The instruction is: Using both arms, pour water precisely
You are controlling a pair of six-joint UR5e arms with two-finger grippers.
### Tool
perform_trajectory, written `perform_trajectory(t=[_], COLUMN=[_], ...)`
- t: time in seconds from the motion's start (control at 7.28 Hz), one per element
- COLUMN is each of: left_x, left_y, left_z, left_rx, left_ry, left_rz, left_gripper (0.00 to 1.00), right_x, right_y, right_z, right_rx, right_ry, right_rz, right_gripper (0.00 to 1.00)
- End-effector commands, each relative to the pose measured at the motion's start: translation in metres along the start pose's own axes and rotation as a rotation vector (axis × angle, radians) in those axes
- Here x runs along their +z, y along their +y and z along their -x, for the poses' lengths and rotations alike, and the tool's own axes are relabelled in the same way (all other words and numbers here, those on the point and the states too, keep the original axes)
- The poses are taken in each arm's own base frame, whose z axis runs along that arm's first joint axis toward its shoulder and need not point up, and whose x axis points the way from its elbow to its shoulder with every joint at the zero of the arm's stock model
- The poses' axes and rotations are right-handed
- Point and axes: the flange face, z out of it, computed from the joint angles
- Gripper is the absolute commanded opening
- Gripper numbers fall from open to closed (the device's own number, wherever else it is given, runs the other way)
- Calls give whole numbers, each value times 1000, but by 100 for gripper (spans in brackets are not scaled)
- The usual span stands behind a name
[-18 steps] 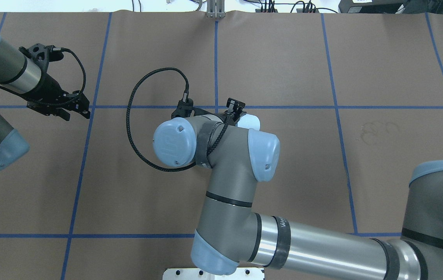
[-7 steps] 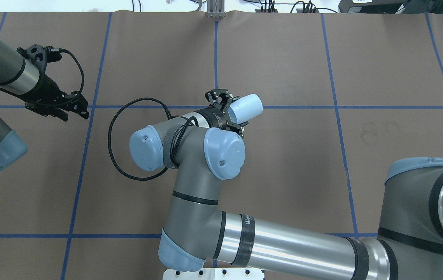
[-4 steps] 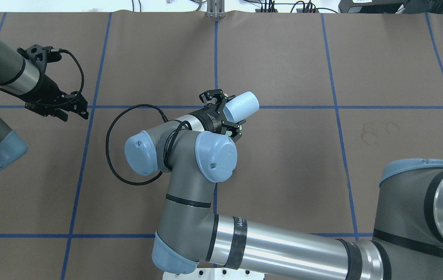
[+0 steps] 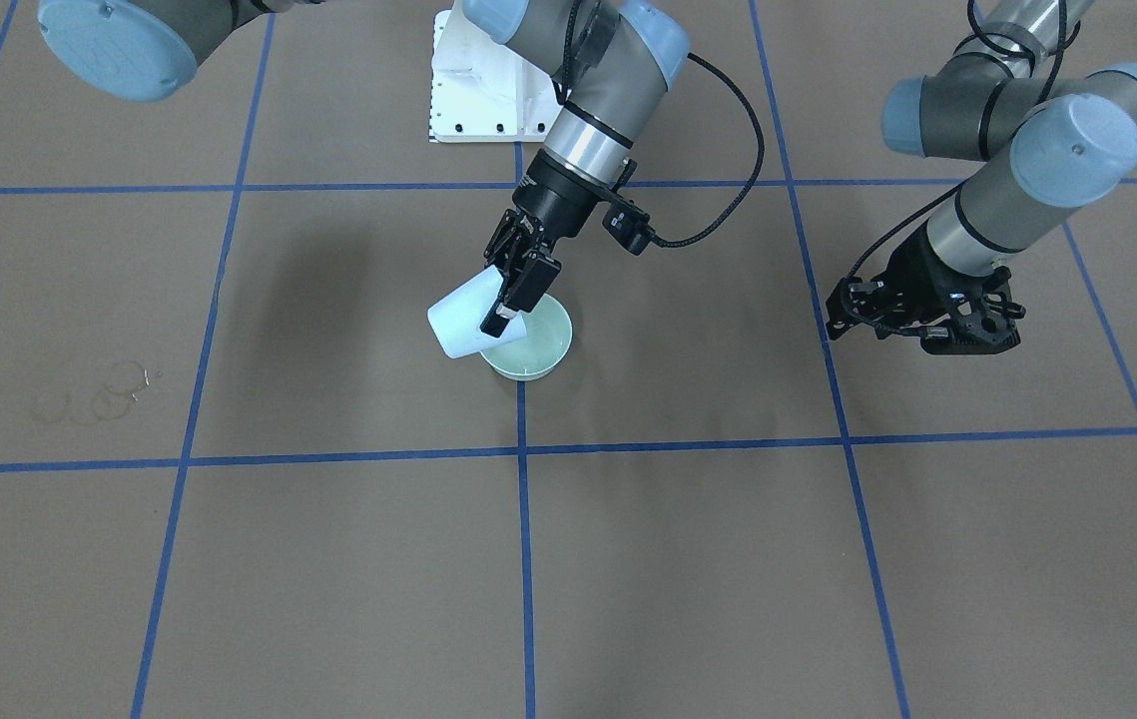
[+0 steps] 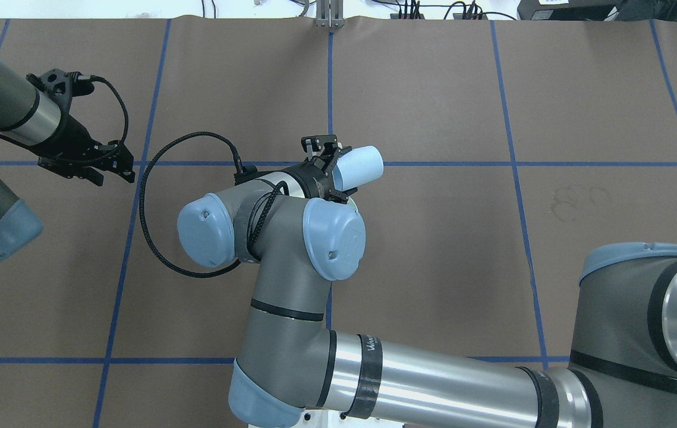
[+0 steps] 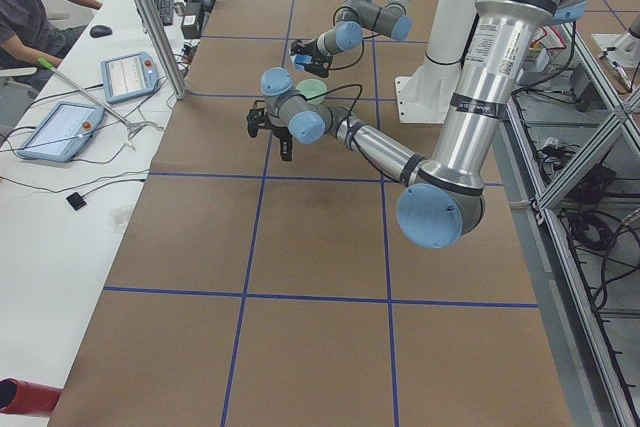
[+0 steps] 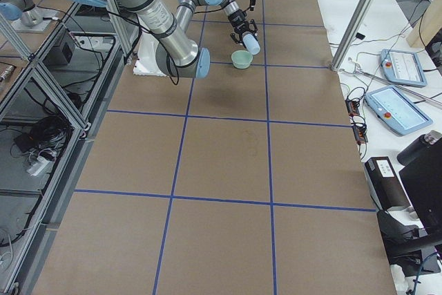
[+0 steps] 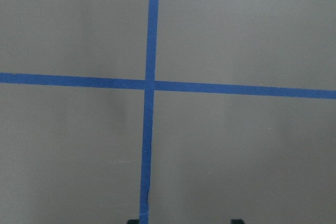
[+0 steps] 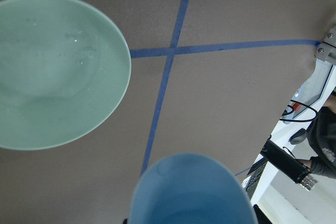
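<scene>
Right hand (image 4: 510, 298) clamped on a smooth, pale-blue tapered cup (image 4: 455, 322). The cup is held steeply tilted at the rim of a shallow, round, mint-green bowl (image 4: 540, 352). The bowl stands on the bench (image 4: 328, 559), a matte brown sheet gridded with blue tape. The water (image 9: 73, 45) lies in the bowl, showing as faint glints and small beads on its glossy inside. Left hand (image 5: 113, 169) hovers well apart above the bench, black fingers spread and empty.

Right end effector (image 4: 500, 295) tilted sideways, jaws tight — left end effector (image 4: 889, 325) low, jaws apart.
</scene>
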Motion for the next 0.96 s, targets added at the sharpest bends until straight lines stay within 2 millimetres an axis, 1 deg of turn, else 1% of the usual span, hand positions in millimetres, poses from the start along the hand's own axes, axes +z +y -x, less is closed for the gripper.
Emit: perform_trajectory(t=[0.0, 0.14, 0.27, 0.41, 0.55, 0.69, 0.82], left_x=[0, 0, 0, -1, -2, -2, -2], left_y=[0, 0, 0, 0, 0, 1, 1], left_z=[0, 0, -1, -2, -2, -3, -3], left_rx=[0, 0, 2, 1, 4, 5, 5], left_ry=[0, 0, 1, 2, 3, 4, 4], left_rz=[1, 1, -1, -1, -2, -3, -3], left_gripper=[66, 66, 66, 66, 66, 66, 66], right_x=[8, 43, 83, 109, 126, 148, 180], right_y=[32, 89, 151, 190, 210, 242, 284], right_z=[-10, -29, -47, -53, -44, -30, -21], right_rx=[421, 567, 649, 762, 943, 1054, 1095], right_ry=[-142, -265, -346, -401, -436, -463, -513], right_rz=[-101, -187, -233, -222, -215, -289, -326], right_gripper=[0, 0, 0, 0, 0, 0, 0])
